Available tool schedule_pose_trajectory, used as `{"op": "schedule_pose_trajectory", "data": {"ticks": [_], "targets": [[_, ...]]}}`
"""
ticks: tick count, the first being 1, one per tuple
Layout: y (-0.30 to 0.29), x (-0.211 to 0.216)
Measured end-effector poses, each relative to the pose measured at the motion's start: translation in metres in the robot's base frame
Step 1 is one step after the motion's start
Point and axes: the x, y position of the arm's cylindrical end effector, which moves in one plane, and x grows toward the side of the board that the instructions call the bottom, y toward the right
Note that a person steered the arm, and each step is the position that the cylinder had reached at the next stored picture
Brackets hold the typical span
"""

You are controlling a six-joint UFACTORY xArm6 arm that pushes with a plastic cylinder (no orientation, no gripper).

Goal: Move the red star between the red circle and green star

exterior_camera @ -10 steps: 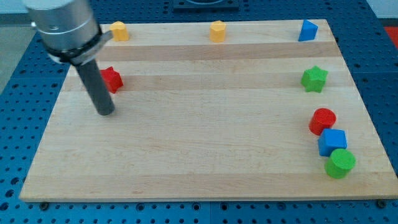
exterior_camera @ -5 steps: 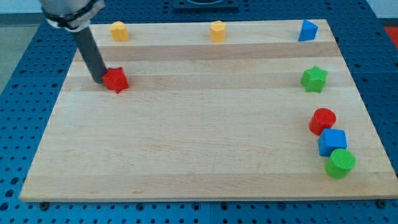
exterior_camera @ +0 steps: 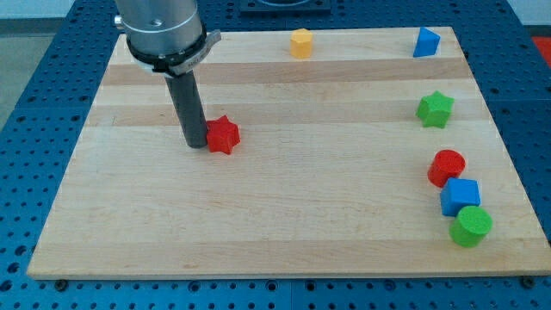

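Note:
The red star [exterior_camera: 223, 134] lies on the wooden board, left of centre. My tip [exterior_camera: 196, 144] stands right against its left side. The green star [exterior_camera: 435, 109] is at the right, in the upper half. The red circle [exterior_camera: 447, 167] lies below it near the right edge, with a gap between the two.
A blue cube [exterior_camera: 460, 197] and a green circle [exterior_camera: 471, 226] sit just below the red circle. A yellow block [exterior_camera: 300, 42] and a blue triangular block [exterior_camera: 425, 42] lie along the top edge. The arm's body hides the top-left corner of the board [exterior_camera: 258, 232].
My tip went from below-left of the red star to its left side and has pushed it rightward and slightly down. The arm now covers the top-left yellow block.

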Motion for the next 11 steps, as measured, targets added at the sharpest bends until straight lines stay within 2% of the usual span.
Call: {"op": "schedule_pose_trajectory", "data": {"ticks": [4,8,11], "targets": [[0.046,-0.026],[0.129,-0.013],[0.158,0.005]]}}
